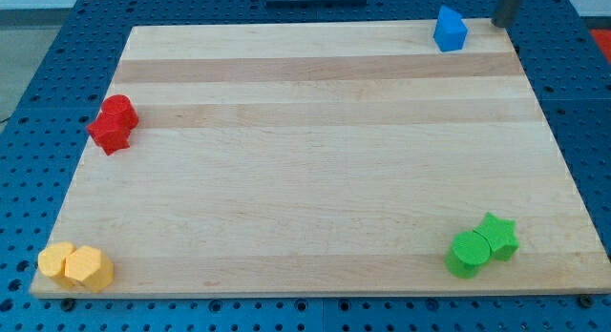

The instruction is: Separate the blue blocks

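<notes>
Sitting at the far right corner of the wooden board [315,160], a blue block [450,30] is seen close to the far edge; its shape is hard to make out, and whether it is one piece or two pressed together cannot be told. Just to the right of it, beyond the board's corner, the dark rod is visible at the view's top, and my tip [499,23] is placed near the blue block but apart from it. No pincer is carried by the arm, so no open or closed state can be told.

On the near right, a green cylinder [467,253] and a green star [498,236] are found touching each other. On the left side, towards the far half, two red blocks [114,124] are stacked or pressed closely together near the board's left edge; their shapes are not clear. At the near left corner, two yellow blocks [75,266], one heart-shaped and one hexagonal, are set side by side and touching. The board is surrounded by a blue perforated table [48,74].
</notes>
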You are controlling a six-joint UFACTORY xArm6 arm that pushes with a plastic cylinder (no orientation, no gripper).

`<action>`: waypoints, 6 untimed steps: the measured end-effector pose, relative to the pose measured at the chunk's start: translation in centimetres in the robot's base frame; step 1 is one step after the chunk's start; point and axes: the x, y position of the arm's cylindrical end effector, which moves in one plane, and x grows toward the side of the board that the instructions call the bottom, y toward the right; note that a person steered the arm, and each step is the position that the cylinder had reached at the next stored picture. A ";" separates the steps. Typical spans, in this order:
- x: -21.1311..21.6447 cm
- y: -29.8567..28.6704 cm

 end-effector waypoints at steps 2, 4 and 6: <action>4.3 -12.1; 8.0 -16.0; 4.5 -14.9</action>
